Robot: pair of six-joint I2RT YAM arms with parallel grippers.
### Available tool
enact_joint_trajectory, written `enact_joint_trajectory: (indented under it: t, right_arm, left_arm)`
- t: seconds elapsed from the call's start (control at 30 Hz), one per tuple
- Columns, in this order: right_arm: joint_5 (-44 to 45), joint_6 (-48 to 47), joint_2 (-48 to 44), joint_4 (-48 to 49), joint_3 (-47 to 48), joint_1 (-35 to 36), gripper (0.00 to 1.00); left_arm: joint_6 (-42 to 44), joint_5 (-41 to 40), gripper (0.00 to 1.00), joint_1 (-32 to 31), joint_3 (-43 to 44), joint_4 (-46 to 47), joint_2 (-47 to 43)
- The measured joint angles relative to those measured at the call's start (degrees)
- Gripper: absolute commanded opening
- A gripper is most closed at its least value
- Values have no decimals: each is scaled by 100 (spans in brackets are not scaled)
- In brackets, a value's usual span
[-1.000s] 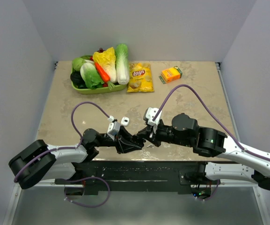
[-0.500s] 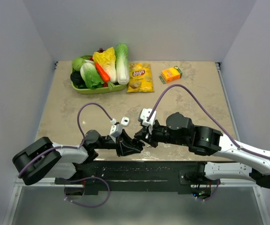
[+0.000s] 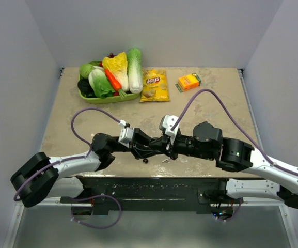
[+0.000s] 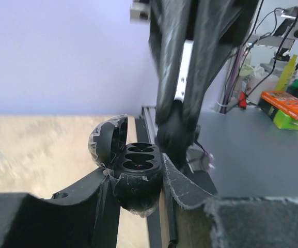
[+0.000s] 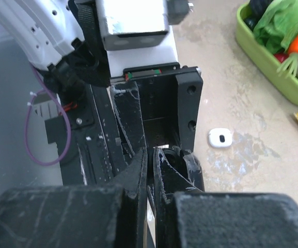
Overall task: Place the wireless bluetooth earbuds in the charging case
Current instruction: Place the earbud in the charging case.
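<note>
Left wrist view gives no clear sight of the earbuds: the wells of the charging case look empty, and a tiny dark speck on the counter under the arms may be one of them. The case is clamped in the left end effector with its lid swung back, apparently to present the wells upward. The right end effector, fingers pressed together, hangs at the case's right rim. Whether it pinches an earbud cannot be told.
</note>
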Motion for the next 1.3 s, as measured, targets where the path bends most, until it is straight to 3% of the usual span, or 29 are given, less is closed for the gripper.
enact_joint_trajectory:
  t: [0.2,0.63,1.3]
  right_arm:
    - [151,-50,-260,17,247,2,0]
    - [249,-326,-232,-118,400,0,0]
    - [553,-503,-24,-466,400,175,0]
  left_arm:
    - [367,212,0,11,647,59,-76]
    - [435,562,0,44,855,52,-17]
    - [-269,811,0,81,835,-470,-15]
